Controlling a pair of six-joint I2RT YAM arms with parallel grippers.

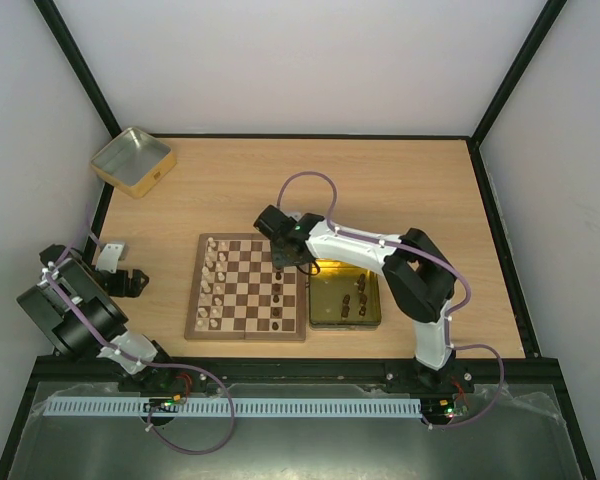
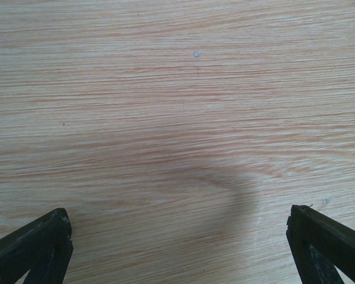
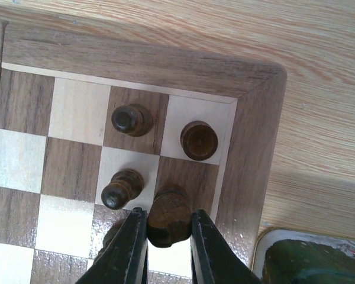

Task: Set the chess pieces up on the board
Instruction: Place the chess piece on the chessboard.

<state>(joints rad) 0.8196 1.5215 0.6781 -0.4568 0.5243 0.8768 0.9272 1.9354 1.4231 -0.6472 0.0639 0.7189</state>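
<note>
At the board's far right corner, pinching a dark chess piece in the right gripper, with the left gripper spread wide over the table.

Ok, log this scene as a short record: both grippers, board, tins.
right gripper: shut on a dark piece, far right corner of the board
left gripper: open, over the table
board: pale pieces on left side, dark pieces on right
yellow tin: right of board, holds more dark pieces
second tin: table's far left corner
</note>
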